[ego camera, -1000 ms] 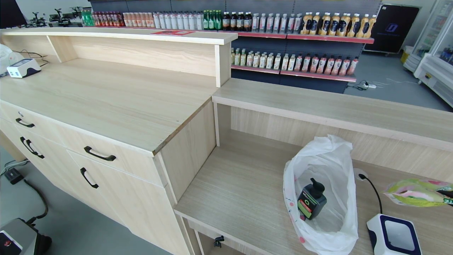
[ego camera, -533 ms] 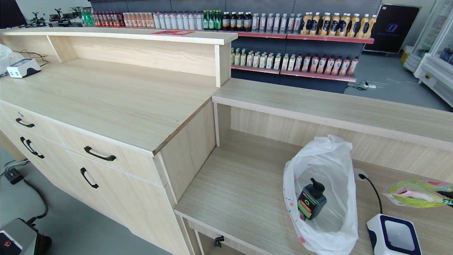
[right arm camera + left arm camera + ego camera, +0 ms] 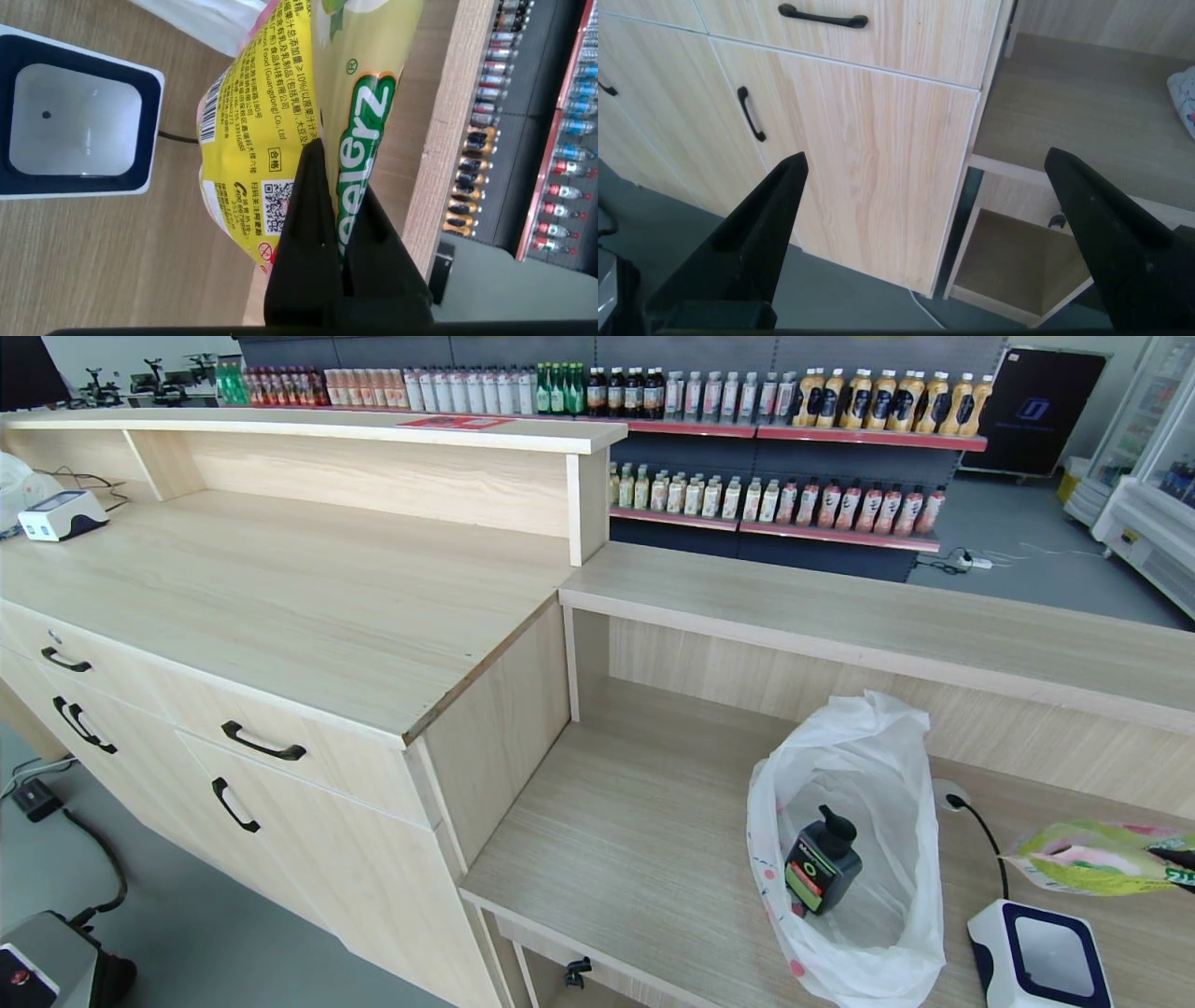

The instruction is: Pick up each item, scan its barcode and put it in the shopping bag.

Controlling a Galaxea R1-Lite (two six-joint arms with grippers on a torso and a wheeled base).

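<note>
One snack bag point(image 3: 1092, 857) clamped in right hand point(image 3: 332, 219) near scanner point(image 3: 1041, 957), shopping bag point(image 3: 868, 723) holding pump bottle point(image 3: 822, 873) beside, left hand point(image 3: 924, 161) apart.

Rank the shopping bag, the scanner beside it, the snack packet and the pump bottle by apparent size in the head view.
1. shopping bag, clearly largest.
2. snack packet and scanner: about alike, both cut by the picture's edge, so unranked.
3. pump bottle, smallest.

Bottle point(image 3: 822, 870) inside bag point(image 3: 898, 747); scanner point(image 3: 1036, 957) to its right.
</note>
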